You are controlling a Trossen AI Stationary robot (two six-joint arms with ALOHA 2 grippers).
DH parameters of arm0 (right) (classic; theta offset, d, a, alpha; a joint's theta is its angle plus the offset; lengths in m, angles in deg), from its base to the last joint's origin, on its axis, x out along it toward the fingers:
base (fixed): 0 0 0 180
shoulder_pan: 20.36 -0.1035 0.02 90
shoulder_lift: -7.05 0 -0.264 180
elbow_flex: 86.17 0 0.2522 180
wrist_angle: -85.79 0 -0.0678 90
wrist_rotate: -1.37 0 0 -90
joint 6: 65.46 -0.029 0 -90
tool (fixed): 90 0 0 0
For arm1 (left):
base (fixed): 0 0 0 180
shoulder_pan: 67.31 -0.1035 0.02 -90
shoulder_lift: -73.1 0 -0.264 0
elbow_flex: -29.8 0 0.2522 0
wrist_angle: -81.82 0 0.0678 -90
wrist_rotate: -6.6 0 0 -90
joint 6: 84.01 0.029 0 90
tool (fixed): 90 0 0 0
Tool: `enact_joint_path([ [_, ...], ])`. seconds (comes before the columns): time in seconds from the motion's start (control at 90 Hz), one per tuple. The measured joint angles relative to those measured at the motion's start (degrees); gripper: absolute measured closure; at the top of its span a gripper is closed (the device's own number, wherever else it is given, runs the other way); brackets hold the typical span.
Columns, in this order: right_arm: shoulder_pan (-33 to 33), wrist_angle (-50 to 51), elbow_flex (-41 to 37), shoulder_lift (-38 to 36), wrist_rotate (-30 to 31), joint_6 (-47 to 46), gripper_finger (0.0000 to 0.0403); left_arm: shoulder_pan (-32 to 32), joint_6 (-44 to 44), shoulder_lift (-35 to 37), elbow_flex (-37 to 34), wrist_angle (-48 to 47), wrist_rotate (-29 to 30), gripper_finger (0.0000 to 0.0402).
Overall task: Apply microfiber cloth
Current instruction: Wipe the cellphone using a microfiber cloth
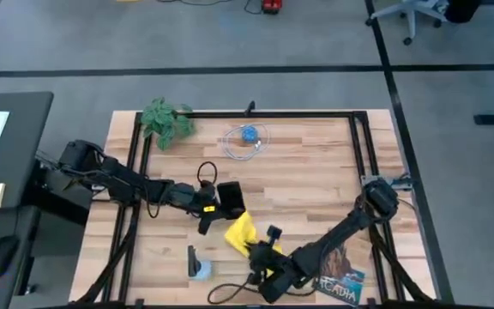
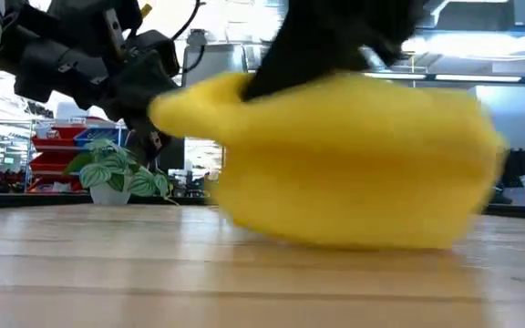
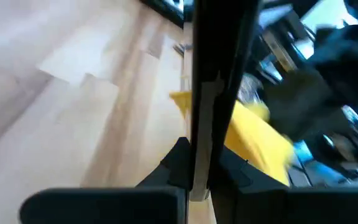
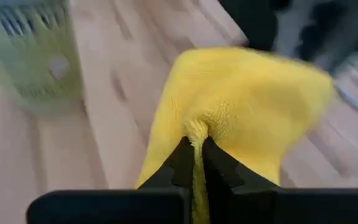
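Note:
The yellow microfiber cloth (image 1: 240, 233) shows near the table's front middle, with my right gripper (image 1: 261, 254) shut on it. Just beyond it is a black smartphone (image 1: 230, 197), which my left gripper (image 1: 207, 209) is shut on. In the left wrist view the phone (image 3: 219, 93) shows edge-on between the fingers, with the cloth (image 3: 260, 140) behind it. In the low view the cloth (image 2: 354, 164) fills the middle, close above the wood. My left gripper pinches the smartphone between its two fingers (image 3: 179, 165), across its thin edge (image 3: 199, 146), coming level from the table's left. The phone is held roughly flat, reaching away from the fingers. My right gripper pinches a gathered fold (image 4: 196, 134) of the cloth's near part between its two fingertips, slanting in from the table's near right. The rest spreads away from the fingers toward the phone. Whether its underside (image 2: 354, 239) touches the table cannot be told.
A green leafy plant (image 1: 166, 122) stands at the far left, and a blue object inside a clear ring (image 1: 247, 135) at the far middle. A small blue-and-dark object (image 1: 197, 266) sits near the front edge. A printed booklet (image 1: 341, 283) lies at the front right.

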State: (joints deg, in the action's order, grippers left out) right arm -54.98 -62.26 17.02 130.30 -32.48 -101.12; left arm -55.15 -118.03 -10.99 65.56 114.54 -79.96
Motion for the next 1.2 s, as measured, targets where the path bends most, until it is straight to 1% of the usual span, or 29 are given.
enact_joint_path([
  [0.067, 1.6, -2.9, 0.0, 0.0, 2.5, 3.2, 0.0403, 0.3, 0.1, 0.0, 0.0, 1.6, 1.2, 0.0392],
  [0.167, 4.8, -5.3, 0.0, -0.1, 2.6, 6.9, 0.0403, 0.6, 0.2, 0.0, 0.2, 2.2, 1.6, 0.0392],
  [0.289, 8.0, -5.2, 0.0, -0.1, 2.6, 6.7, 0.0403, 1.4, 0.8, -0.1, 0.9, 2.1, 3.1, 0.0392],
  [0.433, 8.4, -4.0, 0.1, -0.4, 5.2, 6.0, 0.0403, 2.3, 0.7, -0.1, 1.0, 1.8, 4.0, 0.0392],
  [0.478, 8.4, -1.8, 0.1, -1.0, 5.5, 4.0, 0.0403, 2.4, 0.7, -0.1, 1.1, 1.8, 3.9, 0.0392],
  [0.533, 8.2, 2.7, 0.2, -1.7, 6.3, -0.7, 0.0403, 2.5, 0.7, -0.1, 1.1, 1.0, 3.8, 0.0392],
  [0.678, 7.1, 18.8, 0.3, -2.5, 8.7, -17.0, 0.0403, 3.0, 0.4, -0.2, 1.0, -1.3, 2.7, 0.0392],
  [0.744, 6.7, 26.7, 0.0, -2.4, 9.0, -24.5, 0.0403, 3.7, 1.1, -0.2, 1.1, -0.5, -0.4, 0.0392],
  [0.8, 6.5, 31.3, 0.0, -2.2, 8.7, -30.0, 0.0403, 4.1, 1.7, 0.0, 1.2, -0.2, -1.6, 0.0392],
  [0.867, 6.1, 37.7, 0.0, -2.2, 8.4, -36.6, 0.0403, 4.3, 2.0, 0.0, 1.2, -0.5, -0.3, 0.0392],
  [0.956, 4.4, 42.7, 0.0, -2.7, 8.4, -43.4, 0.0403, 4.4, 2.1, -0.1, 1.1, -0.9, 1.3, 0.0392],
  [1.011, 3.3, 43.8, 0.0, -3.3, 9.0, -45.4, 0.0403, 4.3, 2.1, -0.1, 1.1, -0.8, 1.3, 0.0392],
  [1.089, 1.4, 43.5, 2.2, -3.7, 12.3, -44.8, 0.0403, 4.1, 2.1, -0.1, 1.1, -1.2, 2.2, 0.0392],
  [1.156, 0.0, 41.1, 4.4, -3.8, 16.1, -40.4, 0.0403, 3.9, 1.9, -0.1, 1.1, -1.7, 3.9, 0.0392],
  [1.2, -0.5, 36.5, 5.4, -3.8, 17.6, -34.6, 0.0403, 3.9, 1.9, -0.1, 1.1, -1.6, 4.2, 0.0392],
])
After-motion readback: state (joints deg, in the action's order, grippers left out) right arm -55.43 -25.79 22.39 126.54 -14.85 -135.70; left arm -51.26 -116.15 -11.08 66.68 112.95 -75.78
